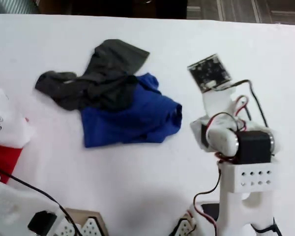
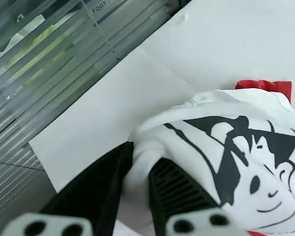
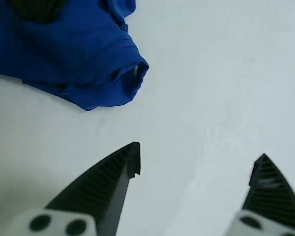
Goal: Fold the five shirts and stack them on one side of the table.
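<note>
High view — we are seeing the blue shirt [image 1: 132, 120] lying crumpled mid-table, the dark grey shirt [image 1: 98, 81] overlapping its far edge. The white shirt [image 1: 5, 125] is sitting at the table's [image 1: 137, 187] edge.
Left wrist view: the left gripper [image 2: 140, 162] is pinching a fold of the white shirt [image 2: 226, 147], with red cloth [image 2: 263, 86] beneath.
Right wrist view — the right gripper [image 3: 199, 155] is hanging with fingers spread over bare table, near the blue shirt [image 3: 69, 54]

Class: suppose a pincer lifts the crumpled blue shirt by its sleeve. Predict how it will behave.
The blue shirt would probably hang limp, since it lies in soft, rumpled folds. It looks like thin cloth, so it is likely light. Lifting it may also drag the dark shirt, which lies partly on it.
</note>
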